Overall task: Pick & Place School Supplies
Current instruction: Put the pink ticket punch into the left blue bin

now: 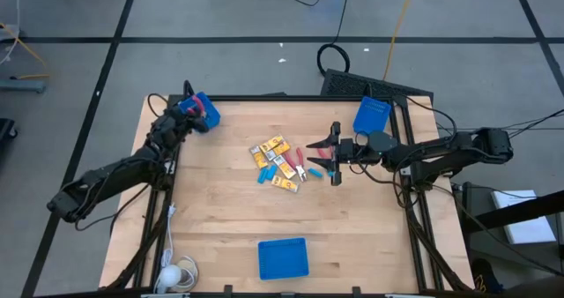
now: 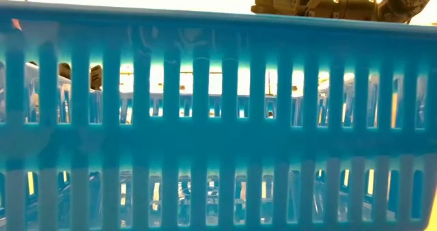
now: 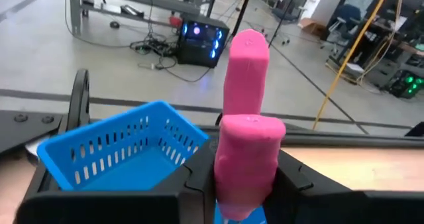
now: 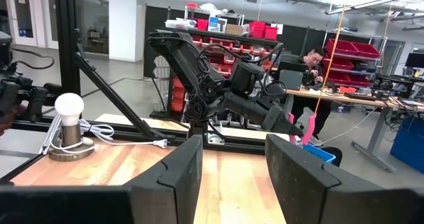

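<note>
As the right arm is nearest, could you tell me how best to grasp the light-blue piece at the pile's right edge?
Probably from straight above, jaws across the narrow middle of the light-blue piece: it lies flat, oblong, beside the pliers.

No text, label, brand, number or sign can be read in any of the views. The yellow-orange packs (image 1: 275, 146) on the table (image 1: 220, 210) carry some dark print, but it is too small to make out.
</note>
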`<state>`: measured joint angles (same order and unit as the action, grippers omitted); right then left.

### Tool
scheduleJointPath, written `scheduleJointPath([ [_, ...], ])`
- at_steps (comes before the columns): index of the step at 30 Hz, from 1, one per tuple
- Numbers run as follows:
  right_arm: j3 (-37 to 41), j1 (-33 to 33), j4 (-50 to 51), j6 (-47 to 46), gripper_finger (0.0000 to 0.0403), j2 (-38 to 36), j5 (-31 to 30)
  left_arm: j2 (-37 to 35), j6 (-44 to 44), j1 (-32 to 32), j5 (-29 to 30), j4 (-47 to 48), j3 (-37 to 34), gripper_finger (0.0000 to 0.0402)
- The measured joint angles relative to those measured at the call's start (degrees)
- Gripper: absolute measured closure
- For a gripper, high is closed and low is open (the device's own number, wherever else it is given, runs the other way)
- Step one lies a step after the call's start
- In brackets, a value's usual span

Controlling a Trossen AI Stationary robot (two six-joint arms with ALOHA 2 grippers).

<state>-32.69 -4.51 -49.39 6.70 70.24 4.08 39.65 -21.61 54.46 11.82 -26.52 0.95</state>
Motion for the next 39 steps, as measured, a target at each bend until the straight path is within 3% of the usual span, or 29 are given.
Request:
scheduleJointPath([
  [17, 0.0, 0.0, 0.0, 0.0, 0.0245, 0.0, 0.0, 5.3, -1.6, 1.1, 1.6, 2.0, 0.4, 0.0185],
  [31, 0.0, 0.0, 0.0, 0.0, 0.0245, 0.0, 0.0, 4.6, 1.6, -0.5, 0.1, 5.8, 2.3, 0.0172],
  [39, 0.0, 0.0, 0.0, 0.0, 0.0245, 0.0, 0.0, 3.6, 1.2, -5.1, -12.5, 13.0, 2.3, 0.0172],
])
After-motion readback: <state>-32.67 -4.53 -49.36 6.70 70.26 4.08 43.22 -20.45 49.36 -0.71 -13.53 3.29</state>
